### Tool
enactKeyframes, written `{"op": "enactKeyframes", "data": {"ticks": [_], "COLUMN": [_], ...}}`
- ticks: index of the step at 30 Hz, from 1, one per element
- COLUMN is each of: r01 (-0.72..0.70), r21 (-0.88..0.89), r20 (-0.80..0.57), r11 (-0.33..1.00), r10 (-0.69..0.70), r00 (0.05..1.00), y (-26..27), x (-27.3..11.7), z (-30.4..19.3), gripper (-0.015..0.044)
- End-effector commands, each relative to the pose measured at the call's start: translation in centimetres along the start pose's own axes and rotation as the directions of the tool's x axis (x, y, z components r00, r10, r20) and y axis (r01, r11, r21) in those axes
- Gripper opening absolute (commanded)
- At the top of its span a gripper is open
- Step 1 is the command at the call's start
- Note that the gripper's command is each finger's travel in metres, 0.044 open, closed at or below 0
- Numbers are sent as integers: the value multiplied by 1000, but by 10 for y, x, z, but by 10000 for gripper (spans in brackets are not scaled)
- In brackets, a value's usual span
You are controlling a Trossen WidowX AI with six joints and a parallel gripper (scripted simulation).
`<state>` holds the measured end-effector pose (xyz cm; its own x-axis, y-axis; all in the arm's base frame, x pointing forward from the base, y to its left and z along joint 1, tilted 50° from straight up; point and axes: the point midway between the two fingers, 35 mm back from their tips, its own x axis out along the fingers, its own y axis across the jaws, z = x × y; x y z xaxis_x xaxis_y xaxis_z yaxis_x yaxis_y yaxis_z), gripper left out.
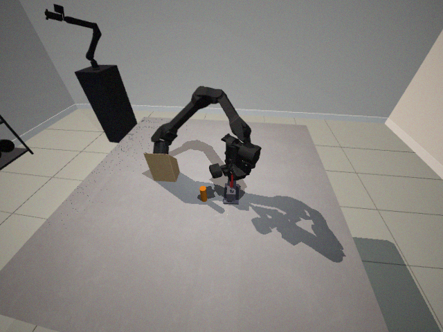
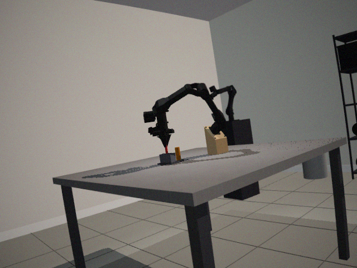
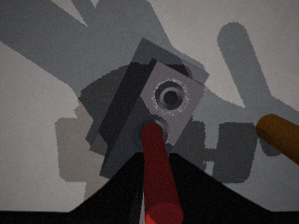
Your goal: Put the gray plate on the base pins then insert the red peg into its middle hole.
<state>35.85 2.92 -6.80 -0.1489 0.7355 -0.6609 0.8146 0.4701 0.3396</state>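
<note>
Seemingly a robot lab: black arm point(image 1: 209, 96) point(image 2: 184, 91) standing on table point(image 1: 172, 257) point(image 2: 161, 178), second arm point(image 1: 95, 37) point(image 2: 231, 100) rising from pedestal point(image 1: 105, 102) point(image 2: 240, 131) beyond table.

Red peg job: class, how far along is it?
Plate placement looks done: it sits over the base. In hand: the red peg, gripped at the middle hole. Left: finish inserting, then release; tip depth is unclear.

Arm: arches up and over, elbow high, forearm sloping down point(image 1: 234, 120) point(image 2: 177, 96)
Gripper point(image 1: 231, 176) point(image 2: 165, 146) point(image 3: 155, 161): points toward six o'clock, closed on something
</note>
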Motion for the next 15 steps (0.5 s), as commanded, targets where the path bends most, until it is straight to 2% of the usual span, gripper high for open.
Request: {"op": "enactKeyframes", "data": {"ticks": [1,12,15], "r01": [-3,2,2], "r21": [3,0,0], "r20": [1,0,0], "r11": [1000,1000,1000], "r10": [3,-2,-2], "r00": [1000,1000,1000], "y": [2,1,1], "x": [1,1,1], "z": [0,0,0], "gripper": [0,0,79]}}
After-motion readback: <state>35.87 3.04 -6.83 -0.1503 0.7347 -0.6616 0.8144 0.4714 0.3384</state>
